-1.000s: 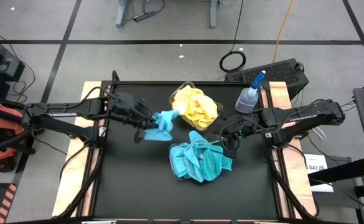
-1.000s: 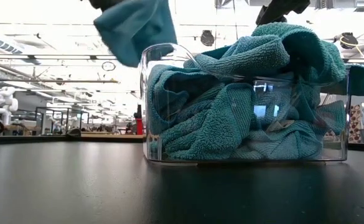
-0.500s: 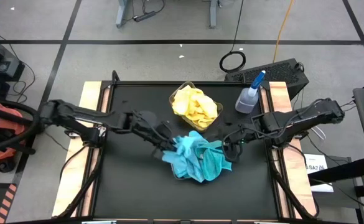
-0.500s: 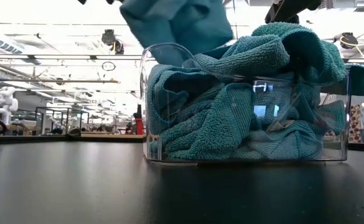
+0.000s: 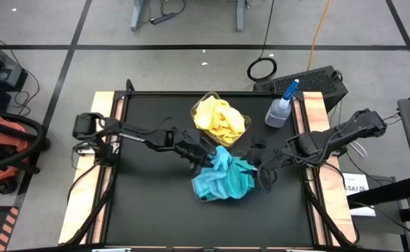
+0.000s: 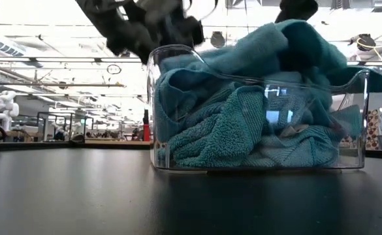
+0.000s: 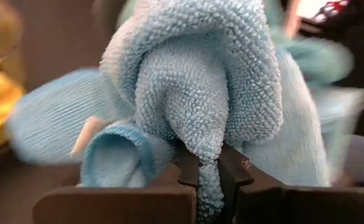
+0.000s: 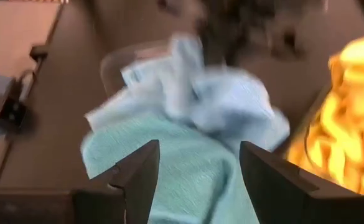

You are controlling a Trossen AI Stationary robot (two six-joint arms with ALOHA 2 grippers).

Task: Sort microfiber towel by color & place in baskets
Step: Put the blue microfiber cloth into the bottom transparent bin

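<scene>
Left wrist view: left fingers (image 7: pixel 208 180) clenched on upright-bunched turquoise towel (image 7: pixel 200 93); right fingers (image 8: pixel 194 168) spread.

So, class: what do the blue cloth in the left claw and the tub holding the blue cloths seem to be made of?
The blue cloth looks like soft microfiber, matte: its surface is fine looped nubs, and it folds limply where the left claw pinches it. The tub looks like clear, glossy hard plastic: the cloths show through its walls, which catch reflections.

Towels (image 5: pixel 222 178) fill the near basket (image 6: pixel 256 160); the far basket (image 5: pixel 197 106) sits behind it
</scene>
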